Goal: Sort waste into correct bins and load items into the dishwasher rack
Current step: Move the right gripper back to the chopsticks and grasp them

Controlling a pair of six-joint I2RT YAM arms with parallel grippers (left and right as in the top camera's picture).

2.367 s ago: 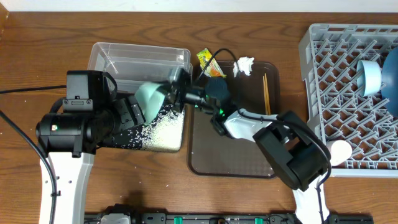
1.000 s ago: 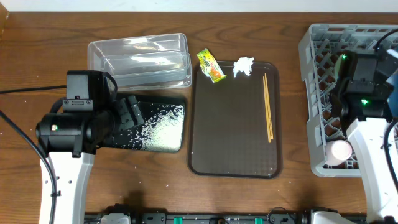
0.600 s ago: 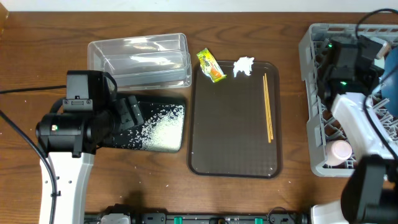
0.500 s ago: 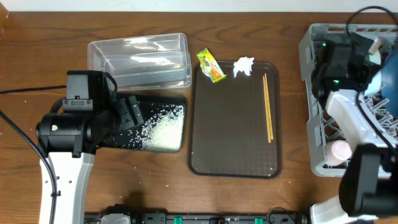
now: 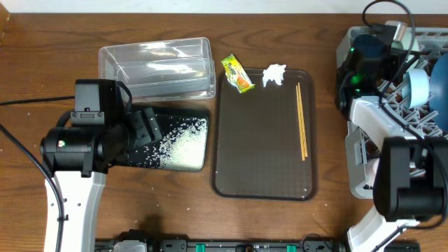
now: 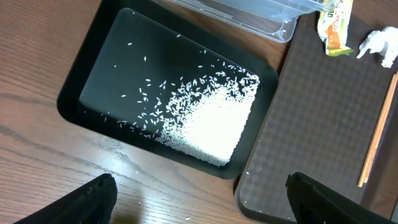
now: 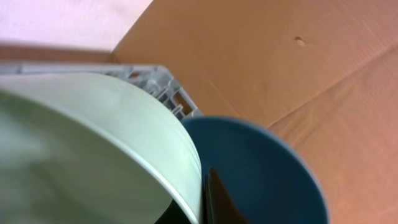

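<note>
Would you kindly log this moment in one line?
left end effector open over black tray | right end effector gripping pale green bowl at rack | tissue unsorted

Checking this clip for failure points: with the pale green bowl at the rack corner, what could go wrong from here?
1. The pale green bowl appears close beside the blue plate; lowering it could knock the plate.
2. A few rice grains lie on the table outside the black tray and may get left behind.
3. The snack wrapper straddles the brown tray's rim, an awkward pick.
</note>
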